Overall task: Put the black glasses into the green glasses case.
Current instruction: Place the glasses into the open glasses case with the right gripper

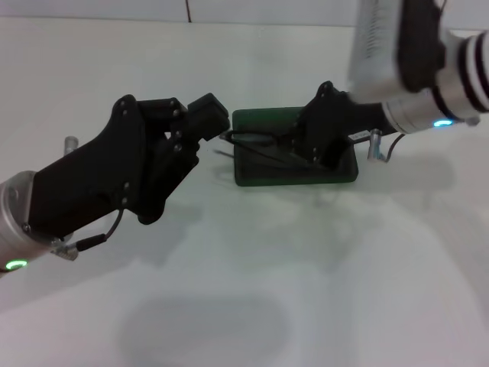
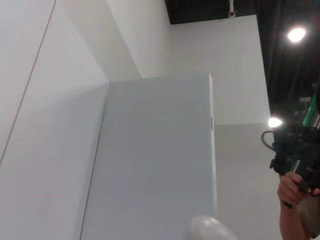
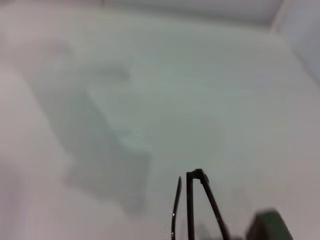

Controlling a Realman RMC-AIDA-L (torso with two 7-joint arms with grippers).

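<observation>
Left gripper [image 1: 208, 122] beside green glasses case [image 1: 260, 174], black glasses [image 1: 256, 143] held above it by right gripper, no legible writing

The green glasses case [image 1: 294, 170], a dark green rectangular box with rounded corners, is lying open and flat on the white worktop [image 1: 252, 290], right of centre and toward the far side, its long side running left to right. The black glasses [image 1: 256, 143], thin-framed with slim temple arms, are held by the right gripper above the case, one thin black part extending past its left edge.
</observation>
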